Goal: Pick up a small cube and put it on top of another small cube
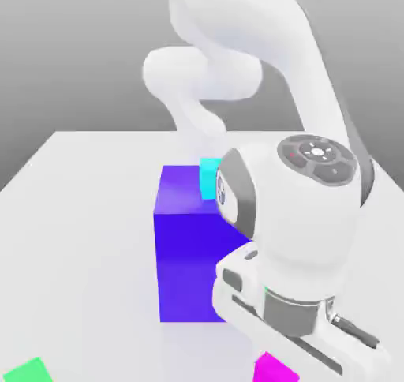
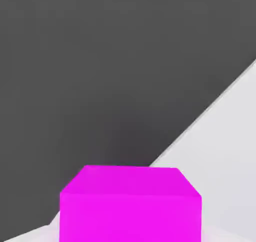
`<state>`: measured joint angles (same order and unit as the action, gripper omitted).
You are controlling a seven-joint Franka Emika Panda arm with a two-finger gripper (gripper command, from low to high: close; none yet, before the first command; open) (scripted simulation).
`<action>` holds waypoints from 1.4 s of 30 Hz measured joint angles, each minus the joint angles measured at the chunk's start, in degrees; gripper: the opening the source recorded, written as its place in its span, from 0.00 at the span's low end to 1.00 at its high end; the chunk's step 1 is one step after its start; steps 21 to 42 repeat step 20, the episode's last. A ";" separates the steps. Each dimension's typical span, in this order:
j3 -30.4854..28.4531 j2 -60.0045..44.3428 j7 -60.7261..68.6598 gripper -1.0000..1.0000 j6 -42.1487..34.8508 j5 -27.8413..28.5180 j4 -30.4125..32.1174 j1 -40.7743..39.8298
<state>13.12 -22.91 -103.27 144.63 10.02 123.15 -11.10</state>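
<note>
The small magenta cube [image 1: 274, 370] lies on the white table at the bottom of the exterior view, partly cut off by the picture's edge. My gripper [image 1: 293, 335] hangs directly over it, its body covering part of the cube. The hand view has the magenta cube [image 2: 130, 204] very close, its top face and one side showing. On top of the big blue-violet block sits a small cyan cube [image 1: 209, 177].
The big blue-violet block [image 1: 185, 250] stands mid-table, just to the exterior view's left of my hand. A small green cube [image 1: 28, 371] lies at the bottom left corner. The table edge [image 2: 210, 108] runs close to the magenta cube, with dark floor beyond.
</note>
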 joint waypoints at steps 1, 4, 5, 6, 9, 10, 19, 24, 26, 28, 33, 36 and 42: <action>-0.65 0.46 1.62 0.00 -0.12 -0.69 0.19 -1.85; -2.75 1.92 6.62 0.00 -0.45 -2.90 0.83 -7.33; -3.46 2.42 8.32 0.00 -0.56 -3.65 1.06 -9.20; -4.28 2.65 10.01 0.00 -0.52 -4.37 1.16 -10.98; -6.89 -1.14 14.28 0.00 2.34 -5.44 -0.07 -16.22; -7.57 -3.19 15.06 1.00 3.90 -5.48 -0.60 -17.25; -7.71 -0.71 16.25 1.00 1.17 -6.17 -0.82 -18.58; -7.56 1.18 16.51 1.00 -0.61 -6.51 -0.72 -18.72; -7.56 1.18 16.51 1.00 -0.61 -6.51 -0.72 -18.72; -7.56 1.18 16.51 1.00 -0.61 -6.51 -0.72 -18.72; -7.56 1.18 16.51 1.00 -0.61 -6.51 -0.72 -18.72; -7.56 1.18 16.51 1.00 -0.61 -6.51 -0.72 -18.72; -7.56 1.18 16.51 1.00 -0.61 -6.51 -0.72 -18.72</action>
